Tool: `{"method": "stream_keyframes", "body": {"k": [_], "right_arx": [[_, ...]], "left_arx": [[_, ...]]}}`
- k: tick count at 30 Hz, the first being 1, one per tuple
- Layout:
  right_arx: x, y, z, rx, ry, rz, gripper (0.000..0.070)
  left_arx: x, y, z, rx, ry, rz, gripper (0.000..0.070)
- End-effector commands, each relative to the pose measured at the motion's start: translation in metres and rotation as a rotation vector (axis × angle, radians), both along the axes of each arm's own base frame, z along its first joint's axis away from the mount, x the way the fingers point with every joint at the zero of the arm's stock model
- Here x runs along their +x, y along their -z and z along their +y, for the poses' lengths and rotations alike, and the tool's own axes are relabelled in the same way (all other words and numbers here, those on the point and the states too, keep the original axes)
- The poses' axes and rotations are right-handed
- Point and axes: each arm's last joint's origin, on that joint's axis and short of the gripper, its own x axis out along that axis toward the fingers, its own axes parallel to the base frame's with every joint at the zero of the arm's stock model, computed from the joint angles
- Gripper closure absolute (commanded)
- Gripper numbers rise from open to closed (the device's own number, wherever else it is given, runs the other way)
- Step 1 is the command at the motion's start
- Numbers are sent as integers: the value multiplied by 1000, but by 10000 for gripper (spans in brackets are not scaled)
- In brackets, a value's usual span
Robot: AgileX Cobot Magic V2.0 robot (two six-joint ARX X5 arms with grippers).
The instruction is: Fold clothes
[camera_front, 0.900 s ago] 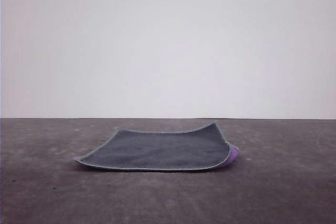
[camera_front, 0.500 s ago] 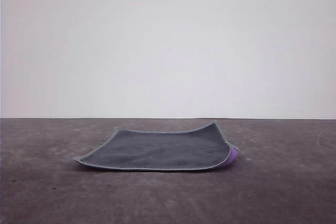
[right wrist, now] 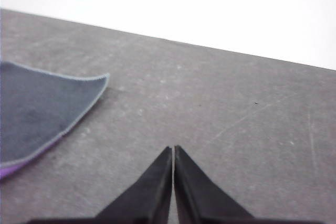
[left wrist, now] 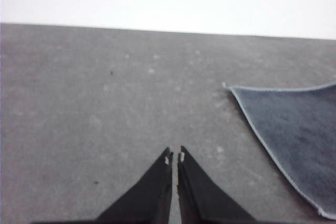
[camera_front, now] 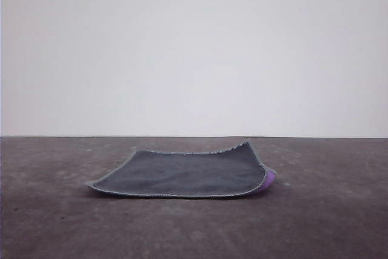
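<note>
Small square soft cloth point(camera_front: 185, 174), dark grey face up, spread flat on the grey table point(camera_front: 54, 222), mid-table.

Light grey stitched edging all round; right near corner curls up, showing bright purple underside. Far right corner lifts slightly. Roughly square, no clear long axis; edges run nearly square-on to the front view. Left gripper point(left wrist: 175, 157) and right gripper point(right wrist: 172, 150): fingertips pressed together, holding nothing, each over bare table beside the cloth.
</note>
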Motion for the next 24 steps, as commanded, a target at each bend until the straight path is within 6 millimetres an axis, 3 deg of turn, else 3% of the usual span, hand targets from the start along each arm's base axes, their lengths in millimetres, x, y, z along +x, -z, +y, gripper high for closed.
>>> {"method": "stream_keyframes", "body": {"k": [1,11,24], "right_arx": [[0,1,0,56,2,11,700],[-1,11,-1,164,67,137,700],[-1,10,-3,226,128,147,700]], "left_arx": [[1,5,0,6,-2,6,699],[1,1,0,-66,-5,-24,699],[1,0,0,-87,-12,0,697]]}}
